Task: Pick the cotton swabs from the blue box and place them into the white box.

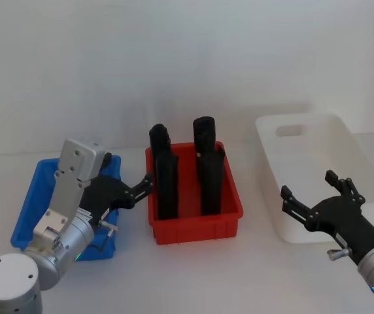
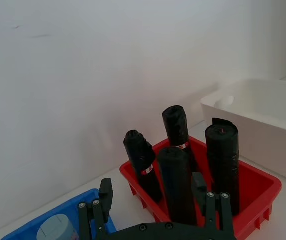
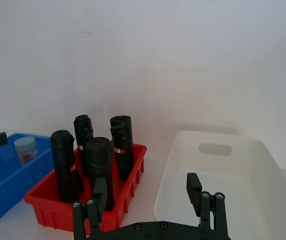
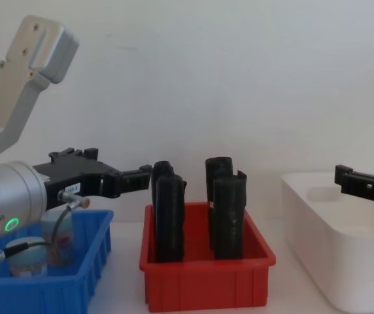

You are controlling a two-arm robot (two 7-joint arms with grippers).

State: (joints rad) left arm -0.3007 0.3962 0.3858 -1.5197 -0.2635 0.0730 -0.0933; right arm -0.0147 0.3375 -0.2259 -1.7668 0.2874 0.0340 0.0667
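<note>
The blue box (image 1: 30,203) sits at the table's left. Two cotton swab jars with pale teal lids stand in it (image 4: 27,258) (image 4: 59,235); the right wrist view also shows these cotton swab jars (image 3: 25,149). My left gripper (image 1: 138,191) hangs open above the blue box's right side, its fingertips reaching toward the red bin and holding nothing. One jar lid (image 2: 57,227) shows below that gripper (image 2: 153,192). The white box (image 1: 265,140) stands at the right. My right gripper (image 1: 308,186) hovers open and unladen over the white box's near end.
A red bin (image 1: 197,229) stands between the two boxes and holds several tall black rolls (image 1: 167,176) that rise well above its rim. A white wall runs close behind the table. Bare tabletop lies in front of the bins.
</note>
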